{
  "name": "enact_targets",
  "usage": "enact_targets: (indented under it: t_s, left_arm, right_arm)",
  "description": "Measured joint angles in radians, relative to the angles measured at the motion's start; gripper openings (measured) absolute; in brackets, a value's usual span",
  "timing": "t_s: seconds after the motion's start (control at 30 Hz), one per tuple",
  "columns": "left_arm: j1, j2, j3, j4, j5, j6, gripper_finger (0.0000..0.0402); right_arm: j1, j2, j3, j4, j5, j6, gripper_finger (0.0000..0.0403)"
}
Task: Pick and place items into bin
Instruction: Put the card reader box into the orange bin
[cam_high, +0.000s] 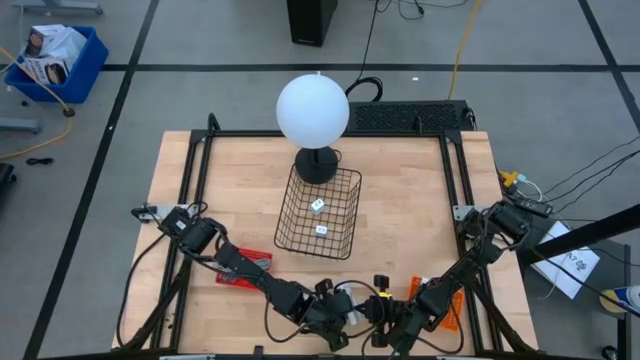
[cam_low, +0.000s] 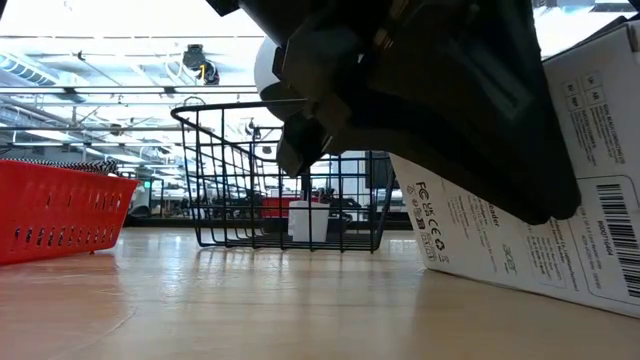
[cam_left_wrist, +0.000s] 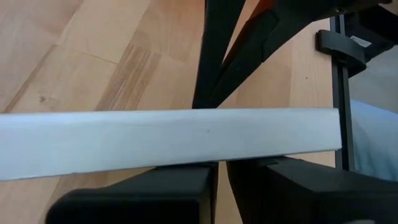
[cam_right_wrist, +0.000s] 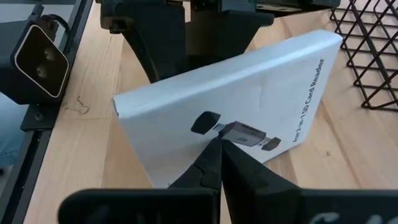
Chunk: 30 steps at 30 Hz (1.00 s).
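We're right up against the white packet (cam_right_wrist: 230, 112), tilted on edge at the worktop's (cam_high: 400, 200) near side; left hand (cam_left_wrist: 217, 180) seems pressed against its face, ready to lift; right hand (cam_right_wrist: 219, 152) pressed together, steadying it; bin (cam_high: 320, 210) beyond

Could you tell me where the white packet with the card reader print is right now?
The white packet stands on edge at the table's near edge, between the two grippers, in front of the wire basket; the left gripper presses against its face.
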Motion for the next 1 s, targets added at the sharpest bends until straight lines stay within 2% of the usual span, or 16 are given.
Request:
enact_targets:
  t_s: [0.53,1.0]
  left_arm:
    - [0.011,0.000,0.000,0.035,-0.016,0.022,0.0042]
    - [0.013,-0.001,0.000,0.016,-0.020,0.000,0.0042]
  right_arm:
    - [0.019,-0.011,-0.001,-0.076,-0.053,0.075,0.0000]
    - [0.022,-0.015,0.000,-0.043,-0.017,0.044,0.0000]
